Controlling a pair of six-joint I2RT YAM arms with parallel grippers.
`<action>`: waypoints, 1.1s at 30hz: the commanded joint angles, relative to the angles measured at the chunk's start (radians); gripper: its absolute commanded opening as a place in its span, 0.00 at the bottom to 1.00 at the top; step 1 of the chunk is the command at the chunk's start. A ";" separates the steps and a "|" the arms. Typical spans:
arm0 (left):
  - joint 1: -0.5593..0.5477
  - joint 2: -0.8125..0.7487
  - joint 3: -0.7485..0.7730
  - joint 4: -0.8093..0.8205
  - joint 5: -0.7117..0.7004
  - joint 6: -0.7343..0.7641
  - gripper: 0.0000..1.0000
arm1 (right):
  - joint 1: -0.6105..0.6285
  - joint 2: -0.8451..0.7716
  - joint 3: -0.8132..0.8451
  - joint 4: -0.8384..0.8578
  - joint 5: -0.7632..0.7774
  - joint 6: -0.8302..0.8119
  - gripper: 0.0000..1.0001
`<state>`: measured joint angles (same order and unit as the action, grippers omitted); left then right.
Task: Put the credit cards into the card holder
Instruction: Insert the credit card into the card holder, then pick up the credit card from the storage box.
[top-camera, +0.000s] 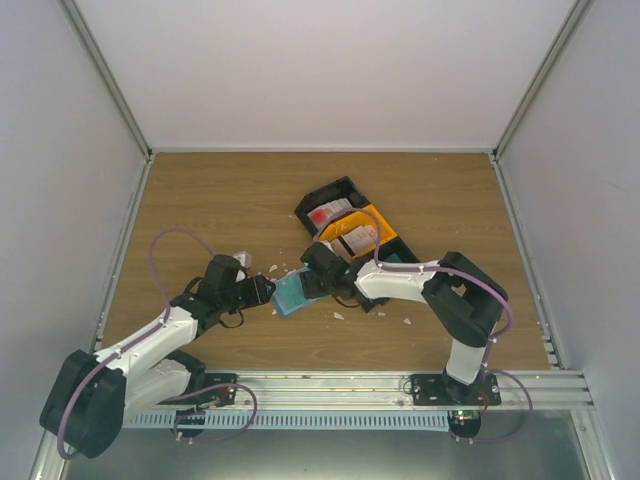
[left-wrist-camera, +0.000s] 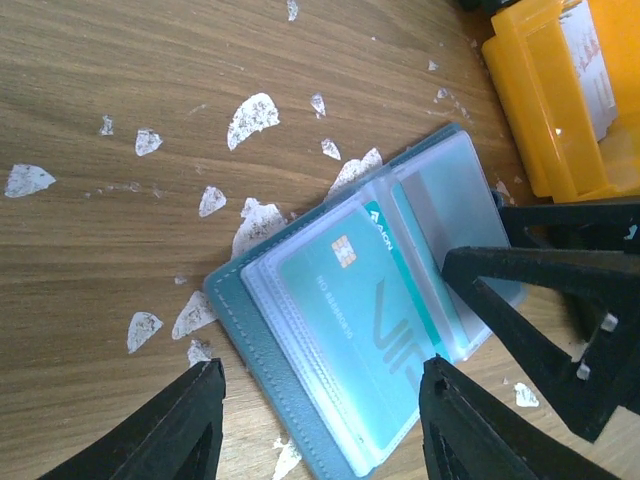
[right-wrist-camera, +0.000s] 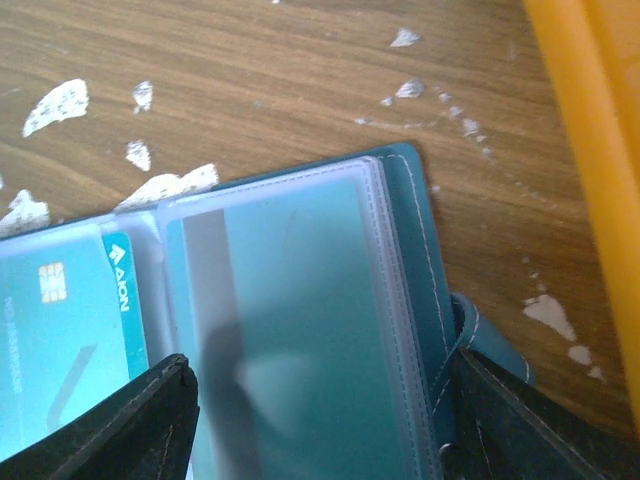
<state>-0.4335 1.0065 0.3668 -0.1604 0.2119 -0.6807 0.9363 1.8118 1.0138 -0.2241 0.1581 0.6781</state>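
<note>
The left gripper's (left-wrist-camera: 320, 375) jaws are seen spread and released, with the opened card holder (left-wrist-camera: 430, 200) laid on the table (left-wrist-camera: 150, 60) between them. The right gripper (right-wrist-camera: 320, 365) is likewise parted over its right page. A teal credit card (left-wrist-camera: 350, 330) is sleeved inside.

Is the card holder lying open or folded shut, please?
Open: the card holder lies spread, clear sleeves up, a teal card inside.

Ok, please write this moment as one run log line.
holder: open on table | teal card: inside holder | left gripper: open, over holder | right gripper: open, over holder
</note>
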 joint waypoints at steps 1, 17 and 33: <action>0.004 0.013 0.017 0.029 0.002 0.002 0.56 | 0.032 -0.009 -0.034 -0.030 -0.131 0.039 0.68; 0.004 0.050 -0.005 0.156 0.167 0.002 0.57 | -0.002 -0.346 -0.114 -0.231 0.256 0.144 0.62; 0.003 0.071 0.009 0.147 0.165 0.011 0.57 | -0.068 -0.287 -0.170 -0.292 0.196 0.076 0.50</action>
<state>-0.4335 1.0744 0.3664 -0.0589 0.3706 -0.6800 0.8700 1.4914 0.8379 -0.5205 0.3798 0.7830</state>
